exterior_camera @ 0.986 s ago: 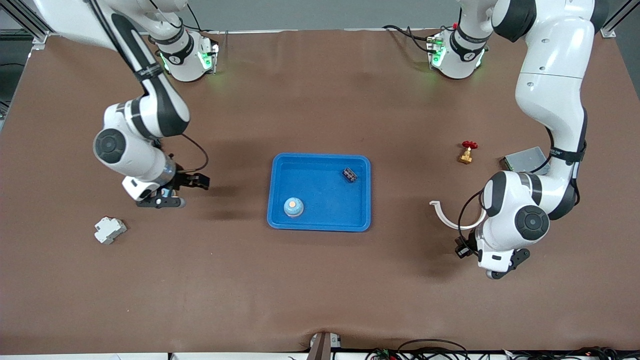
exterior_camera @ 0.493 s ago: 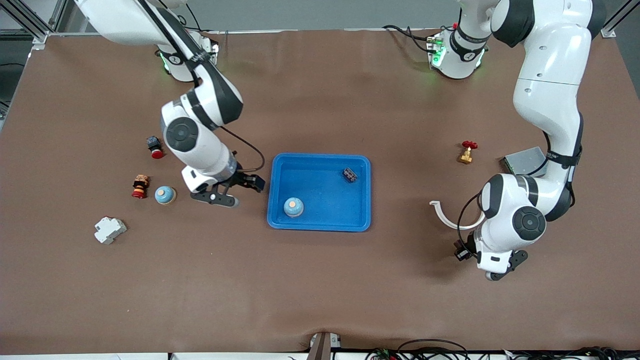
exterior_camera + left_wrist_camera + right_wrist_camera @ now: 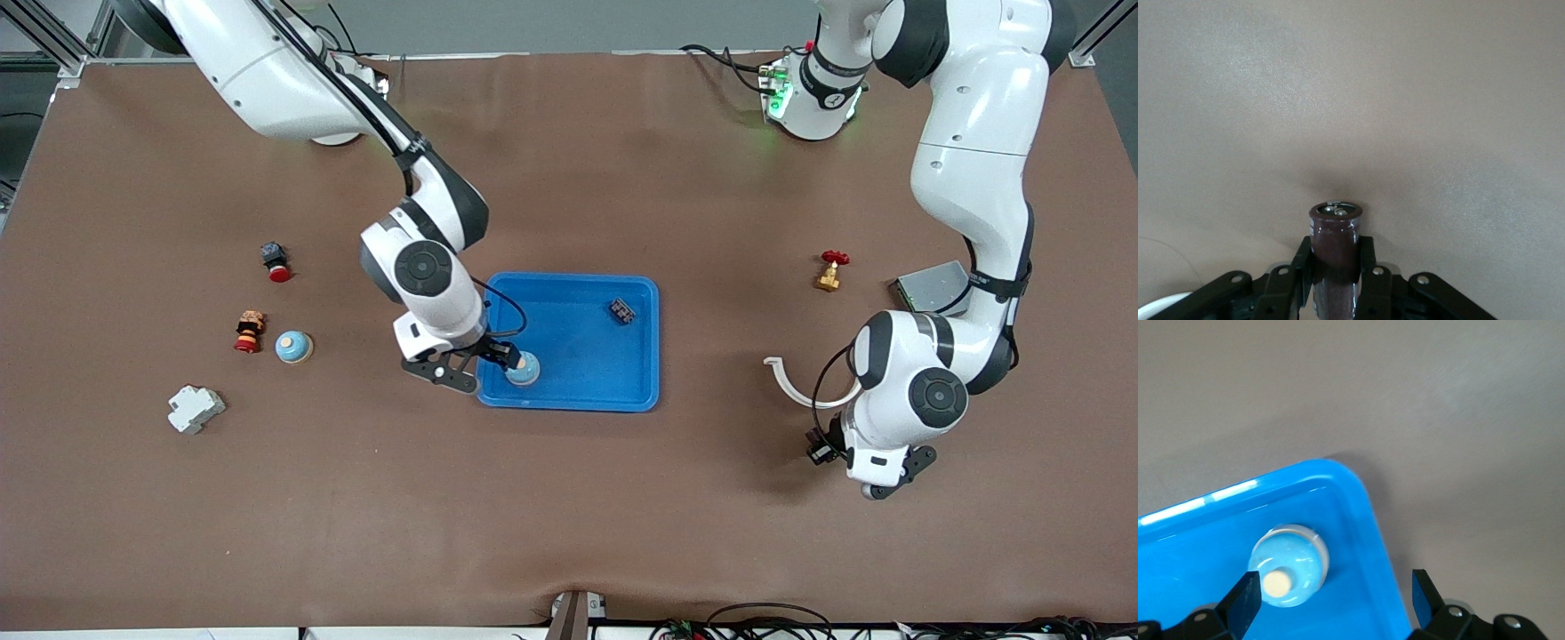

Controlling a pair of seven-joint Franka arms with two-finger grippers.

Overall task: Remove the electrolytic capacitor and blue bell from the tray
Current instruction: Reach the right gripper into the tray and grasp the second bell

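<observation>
Inside the blue tray (image 3: 569, 396), the blue bell (image 3: 523, 368) sits in the corner nearest the front camera at the right arm's end, close to the rim, while a small dark component (image 3: 621, 311), too small to identify, lies in the diagonally opposed corner. Over the bell hangs the right end effector (image 3: 492, 358), its fingers spread wide; in the right wrist view one fingertip (image 3: 1245, 603) is above the bell's edge and the other is outside the tray wall, so the rim stands between them. Closing or descending from this offset would likely pinch or strike the rim, tip the tray, or knock the domed bell sideways, so recentring seems needed first. Toward the left arm's end, the left end effector (image 3: 822, 444) hovers over bare desk (image 3: 569, 516), clamped on the electrolytic capacitor (image 3: 1335, 235), which appears already out of the tray; releasing it from height could let the cylinder roll. A second blue bell (image 3: 293, 347) sits on the desk near the right arm's end.
</observation>
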